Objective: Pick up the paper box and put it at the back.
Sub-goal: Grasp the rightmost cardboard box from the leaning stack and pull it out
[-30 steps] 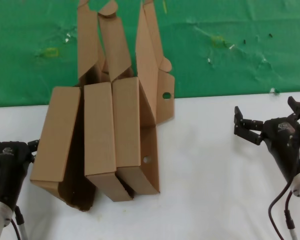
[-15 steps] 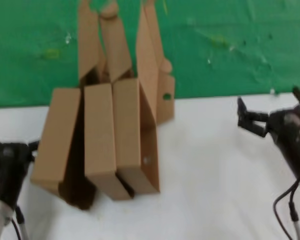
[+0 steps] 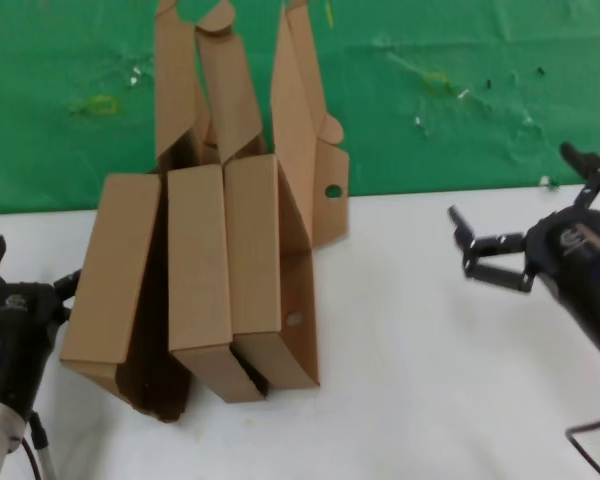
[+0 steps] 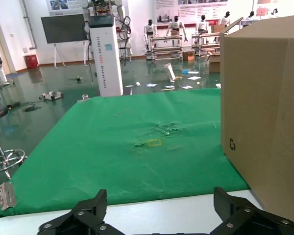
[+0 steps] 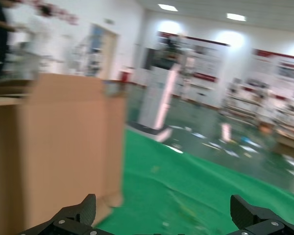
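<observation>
The right gripper (image 3: 485, 255) hangs over the white tabletop (image 3: 410, 340), fingers spread wide and empty, facing the three brown corrugated-cardboard boxes. The paper box (image 3: 300, 200), the shallow mailer with raised lid and round side holes, stands nearest it, well apart toward the robot's left, straddling the edge of the green cloth at the back (image 3: 460, 90). A good approach probably comes in level at the side wall, clear of the flaps. The left gripper (image 3: 0, 275) is closing, still mostly open, beside the leftmost box.
</observation>
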`<action>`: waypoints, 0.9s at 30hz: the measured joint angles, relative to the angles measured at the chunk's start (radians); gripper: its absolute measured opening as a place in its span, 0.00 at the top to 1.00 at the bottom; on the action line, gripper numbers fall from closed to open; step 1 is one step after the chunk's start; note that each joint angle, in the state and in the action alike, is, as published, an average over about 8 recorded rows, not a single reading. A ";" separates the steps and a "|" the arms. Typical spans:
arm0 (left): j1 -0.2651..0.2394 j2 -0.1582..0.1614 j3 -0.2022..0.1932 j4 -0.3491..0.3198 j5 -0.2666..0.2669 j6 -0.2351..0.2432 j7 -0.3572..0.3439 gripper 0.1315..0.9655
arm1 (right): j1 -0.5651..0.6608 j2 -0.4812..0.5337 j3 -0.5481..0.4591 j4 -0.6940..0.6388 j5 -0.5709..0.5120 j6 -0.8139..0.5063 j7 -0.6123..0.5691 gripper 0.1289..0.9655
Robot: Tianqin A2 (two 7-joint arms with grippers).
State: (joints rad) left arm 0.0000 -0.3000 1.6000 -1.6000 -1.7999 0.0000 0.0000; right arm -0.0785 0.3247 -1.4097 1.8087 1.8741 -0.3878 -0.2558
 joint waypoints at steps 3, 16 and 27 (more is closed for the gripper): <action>0.000 0.000 0.000 0.000 0.000 0.000 0.000 0.21 | -0.042 0.045 0.009 0.045 0.015 -0.073 -0.032 0.00; 0.000 0.000 0.000 0.000 0.000 0.000 0.000 0.47 | -0.131 0.262 -0.072 0.057 0.013 -0.287 -0.035 0.00; 0.000 0.000 0.000 0.000 0.000 0.000 0.000 0.76 | 0.007 0.254 -0.270 -0.048 -0.024 -0.361 -0.018 0.01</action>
State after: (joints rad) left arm 0.0000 -0.3000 1.6000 -1.6000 -1.7999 0.0000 -0.0001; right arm -0.0714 0.5786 -1.6797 1.7608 1.8499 -0.7489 -0.2736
